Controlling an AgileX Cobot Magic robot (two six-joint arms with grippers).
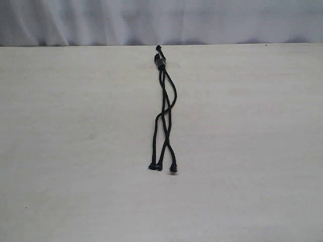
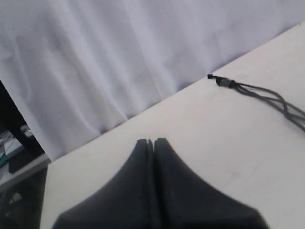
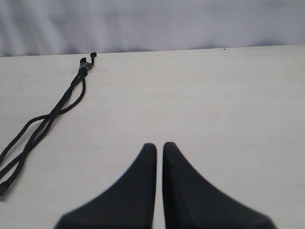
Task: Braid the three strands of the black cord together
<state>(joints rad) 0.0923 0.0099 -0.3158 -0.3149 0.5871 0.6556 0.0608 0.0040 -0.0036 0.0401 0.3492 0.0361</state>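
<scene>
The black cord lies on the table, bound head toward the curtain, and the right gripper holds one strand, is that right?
No. The right gripper holds nothing: it is shut, apart from the three strands, as the right wrist view shows. The black cord does lie on the table, bound head toward the curtain.

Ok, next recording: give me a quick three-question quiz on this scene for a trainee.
1. True or false: the left pincer is gripping the black cord.
2. Where does the cord's bound head lie? A) near the far edge of the table, by the white backdrop; B) at the near edge; C) hanging off one side.
3. Fill in: ___ knobby strand tips lie at the cord's near end.
Key: 1 false, it is shut and apart from the cord; 2 A; 3 three.
</scene>
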